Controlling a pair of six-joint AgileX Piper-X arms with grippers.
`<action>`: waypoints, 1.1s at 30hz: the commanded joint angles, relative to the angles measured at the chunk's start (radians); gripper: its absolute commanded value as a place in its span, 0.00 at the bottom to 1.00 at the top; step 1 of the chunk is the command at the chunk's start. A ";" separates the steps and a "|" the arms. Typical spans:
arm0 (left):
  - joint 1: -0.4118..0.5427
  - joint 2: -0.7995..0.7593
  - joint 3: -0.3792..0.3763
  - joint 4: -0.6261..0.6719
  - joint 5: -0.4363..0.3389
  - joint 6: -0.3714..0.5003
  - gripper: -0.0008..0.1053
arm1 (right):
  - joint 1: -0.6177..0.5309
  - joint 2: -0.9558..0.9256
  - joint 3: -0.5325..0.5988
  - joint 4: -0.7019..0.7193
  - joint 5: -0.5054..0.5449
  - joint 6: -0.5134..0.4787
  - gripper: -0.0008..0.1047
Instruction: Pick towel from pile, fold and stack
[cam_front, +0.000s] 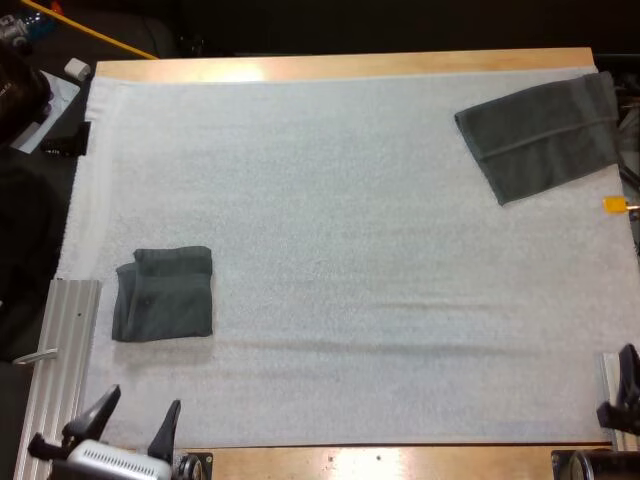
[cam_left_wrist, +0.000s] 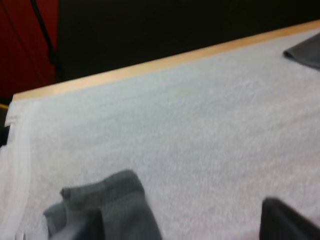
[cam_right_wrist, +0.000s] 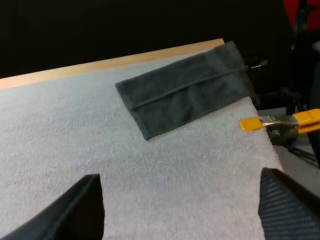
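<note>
1. On the near left of the white fabric mat, a folded dark grey-green cloth towel lies as a compact square, slightly rumpled along its left edge.
2. At the mat's far right corner, a flat dark grey-green cloth towel lies spread out at a slant, reaching the mat's right edge.
3. The two towels are well apart.
4. The left gripper is at the mat's near edge, near the folded towel, its black fingers parted with nothing between them.
5. The right gripper sits at the near right corner. Its wrist view shows its fingers spread wide and empty, facing the flat towel.
6. The light wooden table shows along the far edge.
</note>
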 joint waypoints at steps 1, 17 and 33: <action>0.002 -0.153 0.060 -0.086 0.000 0.003 0.59 | 0.005 -0.047 0.063 -0.077 -0.004 -0.001 0.61; -0.003 -0.151 0.301 -0.286 0.003 0.003 0.59 | -0.003 -0.038 0.275 -0.167 0.002 -0.013 0.61; -0.001 -0.140 0.376 -0.359 0.004 -0.001 0.59 | -0.002 -0.031 0.364 -0.167 0.001 -0.009 0.61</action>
